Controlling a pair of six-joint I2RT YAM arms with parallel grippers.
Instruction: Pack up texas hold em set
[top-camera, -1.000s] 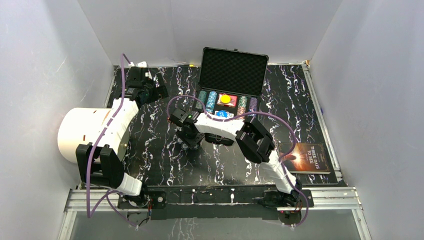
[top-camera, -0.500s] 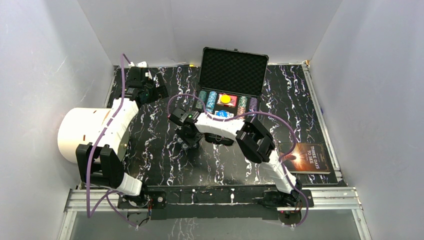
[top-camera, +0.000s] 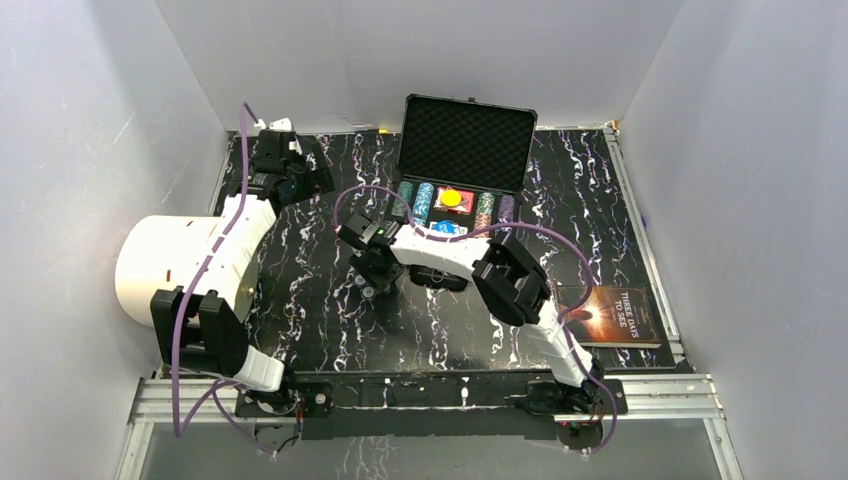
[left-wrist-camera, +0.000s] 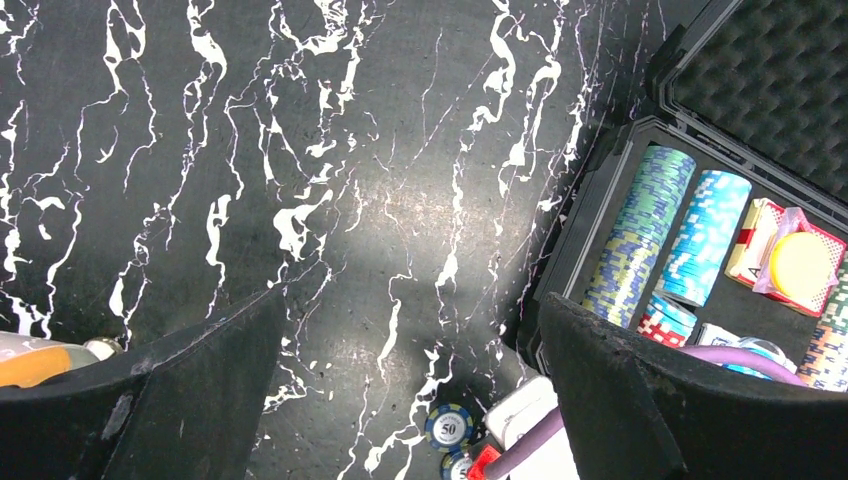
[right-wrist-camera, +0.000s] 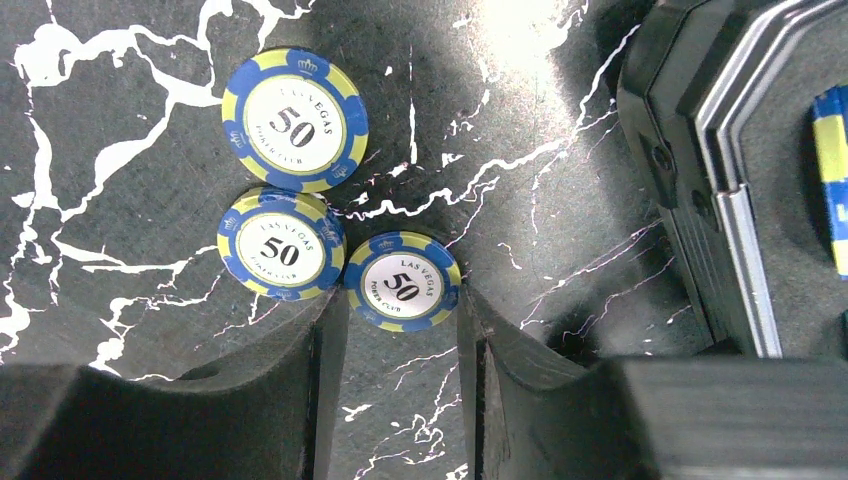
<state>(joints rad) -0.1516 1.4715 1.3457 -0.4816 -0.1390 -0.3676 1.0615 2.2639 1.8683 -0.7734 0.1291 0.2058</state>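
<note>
The black case stands open at the back, its foam lid upright. Rows of poker chips, a yellow disc and card decks fill its tray. Three loose blue-and-yellow "50" chips lie on the table left of the case. My right gripper points down at them, shut on the nearest chip, whose edges touch both fingertips. The other two chips lie just beyond. My left gripper hangs wide open over bare table at the back left, holding nothing. The case rim is to its right.
A big white cylinder lies at the left edge beside the left arm. A dark book rests at the front right. Grey walls enclose the table on three sides. The right arm's purple cable loops over the case's left corner.
The right gripper's jaws have narrowed slightly onto the nearest chip and its wrist has shifted a little. The left gripper has edged slightly toward the back.
</note>
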